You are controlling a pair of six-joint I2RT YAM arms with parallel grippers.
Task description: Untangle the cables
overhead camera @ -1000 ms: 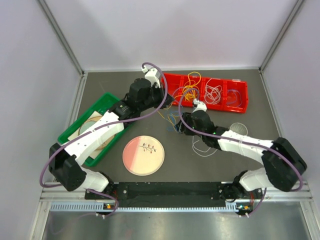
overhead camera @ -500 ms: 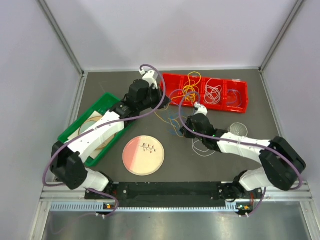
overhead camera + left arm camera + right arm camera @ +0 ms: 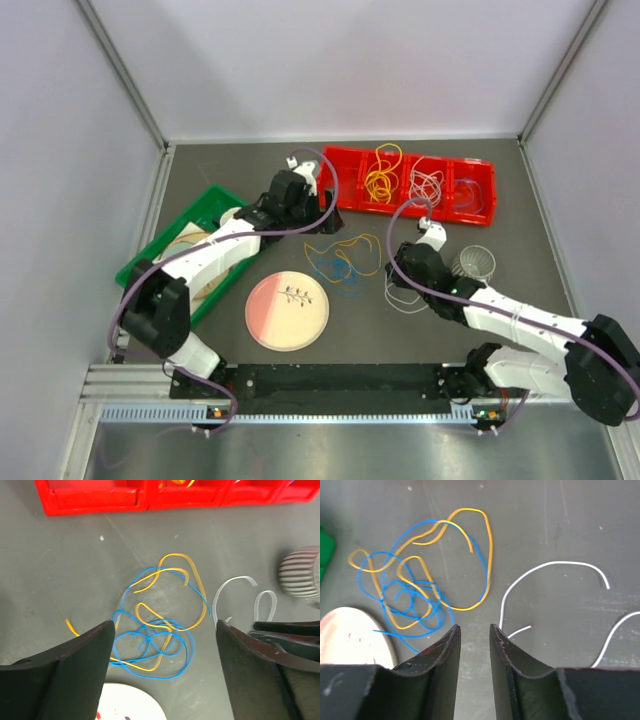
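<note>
Bright, even, diffuse light; faint soft shadows; wrist views slightly soft at the near edge.

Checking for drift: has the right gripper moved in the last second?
Yes. The right gripper has pulled back from the red bin toward the near edge, rightward, beside the cup.

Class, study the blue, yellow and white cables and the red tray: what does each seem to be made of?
Blue cable and yellow cable: likely plastic-coated wire, smooth, evenly coloured, holding springy loops. White cable: similar, slightly glossy. Red tray: probably moulded plastic, shiny, uniform red.
</note>
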